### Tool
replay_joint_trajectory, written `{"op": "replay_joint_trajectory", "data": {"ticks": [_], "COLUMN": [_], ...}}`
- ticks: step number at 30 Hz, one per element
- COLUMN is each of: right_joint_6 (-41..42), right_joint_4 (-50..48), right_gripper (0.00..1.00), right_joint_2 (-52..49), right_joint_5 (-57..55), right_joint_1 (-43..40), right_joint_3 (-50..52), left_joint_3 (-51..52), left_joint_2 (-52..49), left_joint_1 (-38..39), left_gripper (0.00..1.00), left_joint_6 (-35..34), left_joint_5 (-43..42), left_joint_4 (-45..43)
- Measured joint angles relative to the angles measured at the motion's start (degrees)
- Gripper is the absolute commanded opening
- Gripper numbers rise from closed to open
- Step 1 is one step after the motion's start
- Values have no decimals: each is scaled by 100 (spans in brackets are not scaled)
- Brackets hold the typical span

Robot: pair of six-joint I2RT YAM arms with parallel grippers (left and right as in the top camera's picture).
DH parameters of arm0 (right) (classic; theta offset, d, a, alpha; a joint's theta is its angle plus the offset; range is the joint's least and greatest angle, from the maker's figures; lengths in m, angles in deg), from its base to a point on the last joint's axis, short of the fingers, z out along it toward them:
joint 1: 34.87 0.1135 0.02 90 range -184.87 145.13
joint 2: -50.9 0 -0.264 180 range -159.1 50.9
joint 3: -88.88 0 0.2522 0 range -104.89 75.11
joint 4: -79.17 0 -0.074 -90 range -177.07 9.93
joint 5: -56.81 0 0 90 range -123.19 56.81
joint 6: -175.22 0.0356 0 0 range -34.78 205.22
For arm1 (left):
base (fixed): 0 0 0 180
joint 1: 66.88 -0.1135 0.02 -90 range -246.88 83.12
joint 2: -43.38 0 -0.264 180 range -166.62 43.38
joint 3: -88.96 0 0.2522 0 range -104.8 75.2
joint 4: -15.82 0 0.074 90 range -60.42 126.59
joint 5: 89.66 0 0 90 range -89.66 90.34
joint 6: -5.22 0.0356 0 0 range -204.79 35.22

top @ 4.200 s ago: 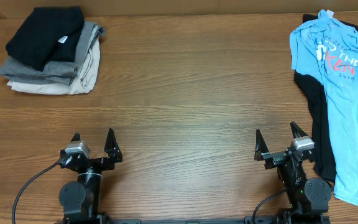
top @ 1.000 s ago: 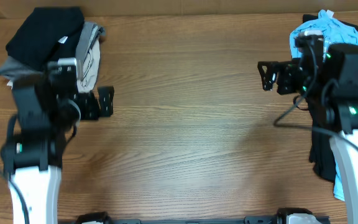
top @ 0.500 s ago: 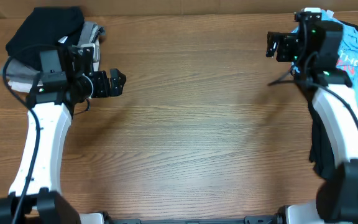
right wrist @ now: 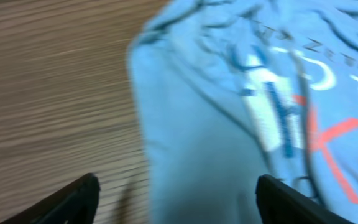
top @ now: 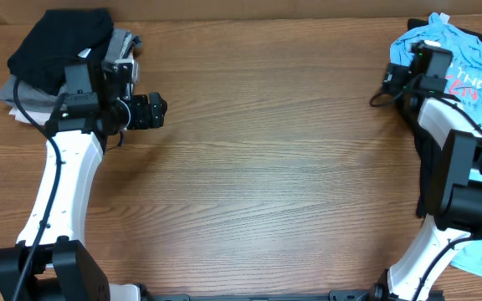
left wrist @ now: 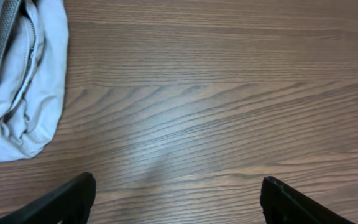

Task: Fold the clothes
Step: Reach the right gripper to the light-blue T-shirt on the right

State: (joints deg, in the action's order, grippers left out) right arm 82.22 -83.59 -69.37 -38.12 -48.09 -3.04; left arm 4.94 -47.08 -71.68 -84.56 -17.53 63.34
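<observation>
The light blue T-shirt (top: 475, 79) with white and red-pink lettering lies crumpled along the table's right edge, over a loose black garment (top: 429, 180). My right gripper (top: 389, 78) is open above the shirt's left edge; in the right wrist view the shirt (right wrist: 229, 124) fills the space between the open fingers (right wrist: 176, 202). My left gripper (top: 159, 110) is open and empty over bare wood just right of the folded pile; its fingertips (left wrist: 176, 199) show at the bottom of the left wrist view.
A neat pile of black, grey and beige garments (top: 65, 67) sits at the back left; its beige edge (left wrist: 23, 87) shows in the left wrist view. A wooden table (top: 258, 167) lies between the arms.
Both arms reached back from the front edge. The right gripper has reached the blue shirt's edge; the left gripper stays beside the pile.
</observation>
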Motion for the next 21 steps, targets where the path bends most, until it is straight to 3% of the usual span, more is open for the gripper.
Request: {"op": "replay_joint_trajectory", "data": {"ticks": [5, 17, 21], "right_joint_6": [2, -2, 0], "right_joint_4": [-282, -619, -741], "right_gripper": [73, 71, 59], "right_joint_2": [-160, -695, -780], "right_joint_5": [24, 173, 173], "right_joint_1": [-133, -127, -127], "right_joint_3": [-57, -92, -92], "left_joint_3": [0, 0, 0], "left_joint_2": [-70, -616, -688], "left_joint_1": [162, 361, 396], "left_gripper": [81, 82, 82], "left_joint_6": [0, -2, -2], "left_joint_5": [232, 365, 378], "left_joint_4": [-162, -369, -380]}}
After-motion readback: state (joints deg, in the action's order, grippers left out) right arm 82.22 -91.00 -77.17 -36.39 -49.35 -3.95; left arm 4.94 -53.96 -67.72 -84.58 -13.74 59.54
